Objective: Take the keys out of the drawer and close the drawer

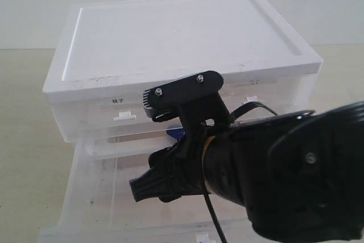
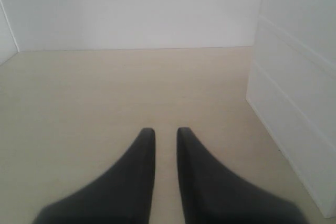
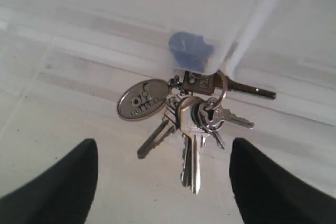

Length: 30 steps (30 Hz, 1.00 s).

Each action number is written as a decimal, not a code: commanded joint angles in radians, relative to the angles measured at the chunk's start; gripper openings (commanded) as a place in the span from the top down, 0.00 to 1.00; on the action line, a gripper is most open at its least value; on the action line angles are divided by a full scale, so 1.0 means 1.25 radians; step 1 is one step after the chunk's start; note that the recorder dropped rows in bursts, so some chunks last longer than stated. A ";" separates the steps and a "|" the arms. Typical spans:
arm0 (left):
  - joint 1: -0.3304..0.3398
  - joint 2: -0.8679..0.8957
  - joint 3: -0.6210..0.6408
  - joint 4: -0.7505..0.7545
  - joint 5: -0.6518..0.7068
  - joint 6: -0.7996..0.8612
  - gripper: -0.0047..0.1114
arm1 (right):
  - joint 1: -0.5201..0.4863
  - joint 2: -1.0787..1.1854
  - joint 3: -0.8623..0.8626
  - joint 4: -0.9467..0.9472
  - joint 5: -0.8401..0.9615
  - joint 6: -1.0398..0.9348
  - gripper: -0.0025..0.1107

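The drawer [image 1: 85,197] stands pulled well out of the white plastic cabinet [image 1: 182,44], so the opening is done, but nothing has been taken from it yet. The keys [image 3: 191,129] lie flat on the drawer's floor toward the back. Their oval metal fob [image 3: 142,99] is splayed to one side, and the round blue tag [image 3: 191,51] shows only as a blur through translucent plastic. From the exterior view only a sliver of that tag is visible beside the arm.

The right tool [image 3: 163,148] is down inside the drawer with its jaws spread wide. One finger sits on each side of the bunch, clear of it and gripping nothing. By my reckoning, what remains is to close on the keys, lift them out, set them down and push the drawer home.

The left tool [image 2: 166,135] hangs over the bare counter [image 2: 79,87] beside the cabinet. Its fingers are drawn nearly together with only a narrow slit between them, and there is nothing in it.

As for obstacles, the tier of labelled half-width drawers [image 1: 122,112] overhangs the back of the open drawer, right above where the keys lie. The bulky right arm [image 1: 284,169] fills much of the opening. A straight lift looks likely to be tight there. The loose keys fanning out from the ring may also slip a pinch that catches only one blade.
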 commanded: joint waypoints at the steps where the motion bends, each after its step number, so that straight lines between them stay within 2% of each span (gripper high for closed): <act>1: 0.002 -0.002 0.003 0.000 -0.002 0.000 0.83 | -0.024 0.055 0.000 -0.052 -0.035 0.065 0.43; 8: 0.002 -0.002 0.003 0.000 -0.002 0.000 0.83 | -0.040 0.113 0.000 -0.098 -0.035 0.107 0.46; 11: 0.002 -0.002 0.003 0.000 -0.002 0.000 0.83 | -0.040 0.134 0.000 -0.114 -0.079 0.107 0.63; 12: 0.002 -0.002 0.003 0.000 -0.002 0.000 0.83 | -0.040 0.141 0.000 -0.117 -0.088 0.107 0.72; 13: 0.002 -0.002 0.003 0.000 -0.002 0.000 0.83 | -0.040 0.144 0.000 -0.117 -0.088 0.100 0.90; 14: 0.002 -0.002 0.003 0.000 -0.002 0.000 0.83 | -0.040 0.144 0.000 -0.114 -0.088 0.087 0.99; 19: 0.002 -0.002 0.003 0.000 -0.002 0.000 0.83 | -0.002 0.111 0.000 -0.099 -0.060 0.032 0.98; 21: 0.002 -0.002 0.003 0.000 -0.002 0.000 0.83 | 0.029 0.091 0.000 -0.089 -0.011 0.016 0.98; 24: 0.002 -0.002 0.003 0.000 -0.002 0.000 0.83 | 0.125 0.076 0.000 -0.051 0.140 -0.032 0.98; 30: 0.002 -0.002 0.003 0.000 -0.002 0.000 0.83 | 0.183 0.072 0.000 -0.049 0.293 -0.049 0.98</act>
